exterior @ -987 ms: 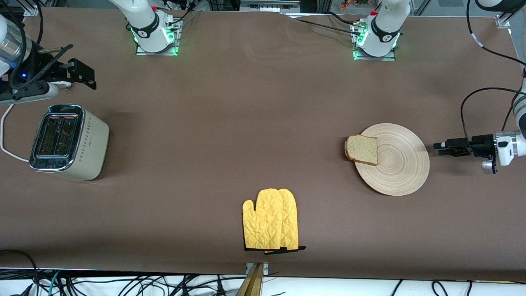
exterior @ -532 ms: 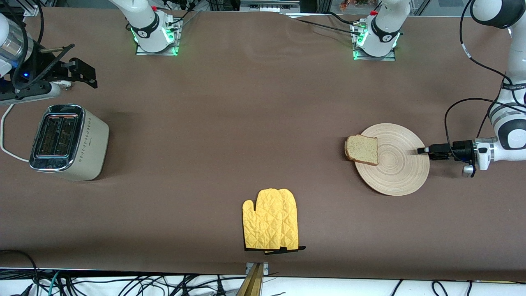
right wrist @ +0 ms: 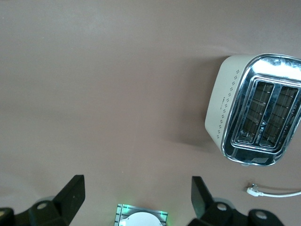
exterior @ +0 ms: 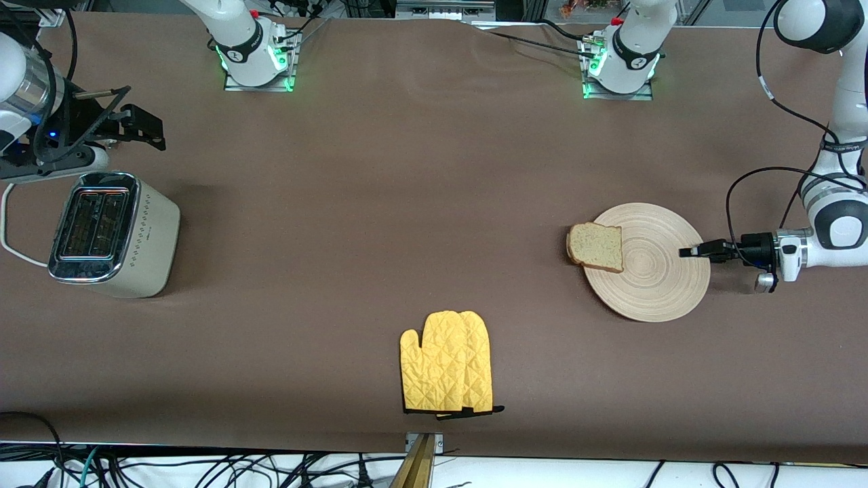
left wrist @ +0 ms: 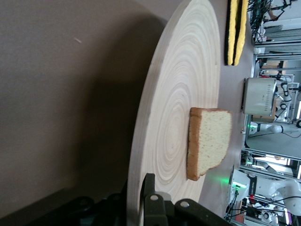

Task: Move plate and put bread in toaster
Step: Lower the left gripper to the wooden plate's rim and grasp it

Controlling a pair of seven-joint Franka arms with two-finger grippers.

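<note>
The left end effector (exterior: 686,252) is clamped on the plate (exterior: 661,285) at the rim toward the left arm's end of the surface, the bread (exterior: 596,247) lying on the facing rim, while the right end effector (exterior: 139,127) waits open by the toaster (exterior: 112,234).

Round wood plate (exterior: 661,278) flat; bread (exterior: 596,247) overhanging its rim; cream 2-slot toaster (exterior: 112,234) upright, well apart

Left arm low and gripping, right arm raised and waiting.
The left gripper (exterior: 686,252) lies level, its fingers seemingly clamped on the plate (exterior: 661,285) rim; the right gripper (right wrist: 136,193) waits aloft over the table, fingers spread wide.
</note>
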